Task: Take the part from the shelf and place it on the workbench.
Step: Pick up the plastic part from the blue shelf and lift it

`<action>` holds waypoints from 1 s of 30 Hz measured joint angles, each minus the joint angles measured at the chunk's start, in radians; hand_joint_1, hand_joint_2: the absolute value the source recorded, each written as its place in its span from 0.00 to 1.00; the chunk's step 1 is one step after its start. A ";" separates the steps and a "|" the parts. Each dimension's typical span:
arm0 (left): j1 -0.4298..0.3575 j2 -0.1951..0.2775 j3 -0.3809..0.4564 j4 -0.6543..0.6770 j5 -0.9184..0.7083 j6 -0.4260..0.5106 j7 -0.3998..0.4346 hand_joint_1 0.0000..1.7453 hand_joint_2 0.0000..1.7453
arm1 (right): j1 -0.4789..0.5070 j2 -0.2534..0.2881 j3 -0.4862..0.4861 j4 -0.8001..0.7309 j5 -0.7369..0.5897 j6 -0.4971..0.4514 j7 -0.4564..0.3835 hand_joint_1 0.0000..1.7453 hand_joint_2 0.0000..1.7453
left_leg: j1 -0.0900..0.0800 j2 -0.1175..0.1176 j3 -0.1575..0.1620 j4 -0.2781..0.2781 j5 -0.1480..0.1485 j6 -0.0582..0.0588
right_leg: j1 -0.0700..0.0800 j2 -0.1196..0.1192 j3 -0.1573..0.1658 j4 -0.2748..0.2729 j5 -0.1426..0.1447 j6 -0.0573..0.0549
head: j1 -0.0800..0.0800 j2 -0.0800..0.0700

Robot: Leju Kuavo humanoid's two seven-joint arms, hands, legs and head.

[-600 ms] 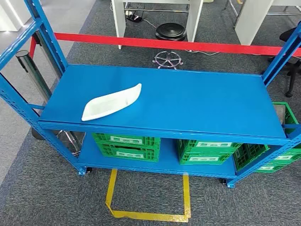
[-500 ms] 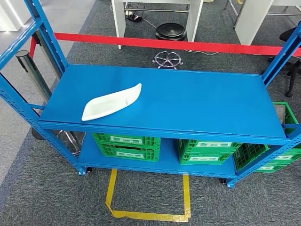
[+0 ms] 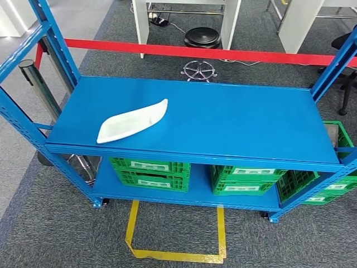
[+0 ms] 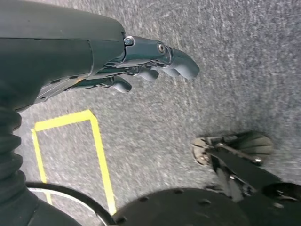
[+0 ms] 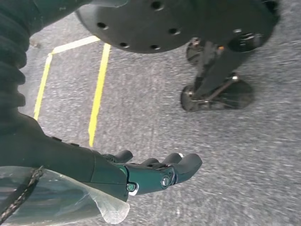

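Observation:
A white, long curved part lies on the top deck of the blue shelf, towards its left front. My left hand hangs over grey carpet with its fingers stretched out and nothing in them. My right hand hangs likewise over the carpet, fingers apart and holding nothing. Both hands are well away from the part.
Green crates stand on the shelf's lower deck, and another at its right end. A yellow taped square marks the carpet before the shelf. Behind it run a red barrier tape and white table legs.

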 joint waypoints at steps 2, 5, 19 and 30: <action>0.005 -0.011 0.014 -0.021 0.007 0.009 -0.001 0.00 1.00 | -0.006 0.008 -0.042 -0.011 0.031 0.011 -0.005 0.00 1.00 | 0.000 0.000 0.000 0.000 0.000 0.000 | 0.000 0.000 0.000 0.000 0.000 0.000 | 0.000 0.000; 0.016 -0.029 0.035 -0.061 0.018 0.024 -0.003 0.00 1.00 | -0.014 0.021 -0.107 -0.029 0.079 0.025 -0.015 0.00 1.00 | 0.000 0.000 0.000 0.000 0.000 0.000 | 0.000 0.000 0.000 0.000 0.000 0.000 | 0.000 0.000; 0.078 -0.115 0.166 -0.291 0.073 0.103 -0.020 0.00 1.00 | -0.052 0.080 -0.451 -0.094 0.354 0.064 -0.090 0.00 1.00 | 0.000 0.000 0.000 0.000 0.000 0.000 | 0.000 0.000 0.000 0.000 0.000 0.000 | 0.000 0.000; 0.111 -0.174 0.297 -0.516 0.100 0.149 -0.070 0.00 1.00 | -0.082 0.120 -0.698 -0.107 0.576 0.068 -0.154 0.00 1.00 | 0.000 0.000 0.000 0.000 0.000 0.000 | 0.000 0.000 0.000 0.000 0.000 0.000 | 0.000 0.000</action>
